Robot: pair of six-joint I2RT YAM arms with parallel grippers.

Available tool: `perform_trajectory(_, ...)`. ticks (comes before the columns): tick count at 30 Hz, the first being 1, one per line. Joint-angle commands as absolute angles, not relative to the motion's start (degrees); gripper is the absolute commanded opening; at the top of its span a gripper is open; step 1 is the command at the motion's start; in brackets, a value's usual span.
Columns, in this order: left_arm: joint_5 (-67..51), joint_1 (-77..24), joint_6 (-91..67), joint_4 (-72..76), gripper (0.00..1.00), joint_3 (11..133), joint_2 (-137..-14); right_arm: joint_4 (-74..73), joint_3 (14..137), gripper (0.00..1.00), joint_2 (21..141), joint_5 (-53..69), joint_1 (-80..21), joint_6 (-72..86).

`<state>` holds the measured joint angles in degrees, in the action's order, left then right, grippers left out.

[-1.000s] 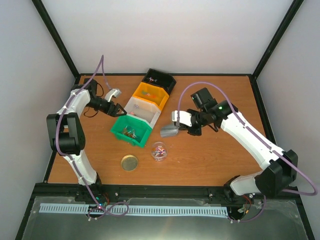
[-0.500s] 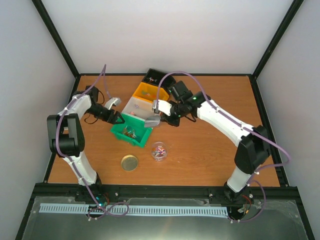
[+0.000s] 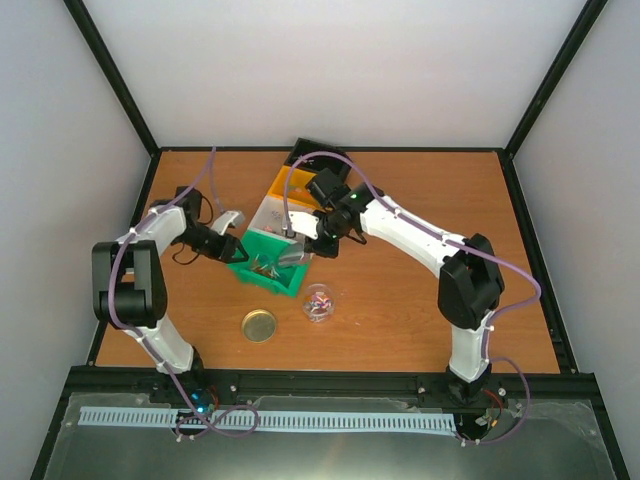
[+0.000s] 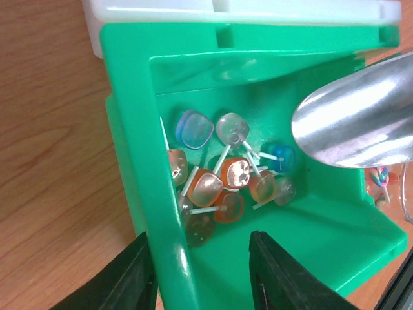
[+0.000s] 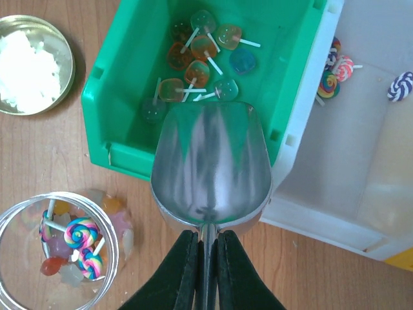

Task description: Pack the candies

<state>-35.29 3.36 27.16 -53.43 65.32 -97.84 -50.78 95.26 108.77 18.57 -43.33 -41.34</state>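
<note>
The candies (image 4: 222,177) are small lollipops lying in a heap inside the green bin (image 4: 129,129). More candies (image 5: 80,248) fill the clear jar (image 5: 64,195). My left gripper (image 4: 199,239) straddles the green bin's near wall, one finger outside against it and the other inside with a gap; its jaws are open. My right gripper (image 5: 206,236) is shut on the handle of the shiny metal scoop (image 5: 210,161). The scoop looks empty and hovers over the bin's near right edge. From above, the scoop (image 3: 293,255) hangs over the green bin (image 3: 250,275), with the left gripper (image 3: 232,250) at the bin's left side.
A white bin (image 5: 361,161) with a few swirl lollipops touches the green bin; orange (image 3: 290,185) and black (image 3: 305,155) bins follow in the row behind. The round gold lid (image 3: 259,325) lies near the front, left of the jar (image 3: 318,302).
My right arm swung the scoop left, from right of the bins to over the green bin. My left gripper moved onto the green bin's wall and its jaws narrowed.
</note>
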Motion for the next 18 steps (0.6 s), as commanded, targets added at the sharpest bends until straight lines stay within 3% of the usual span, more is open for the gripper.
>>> perform_trajectory(1,-37.94,-0.44,22.72,-50.30,0.41,62.97,-96.45,-54.74,97.38,0.03,109.92,14.43,-45.45,-44.95)
perform_trajectory(18,-36.57,-2.35,17.38,-44.07,0.38,58.49,-94.10,-68.73,106.51,0.03,113.14,3.18,-47.46,-57.50)
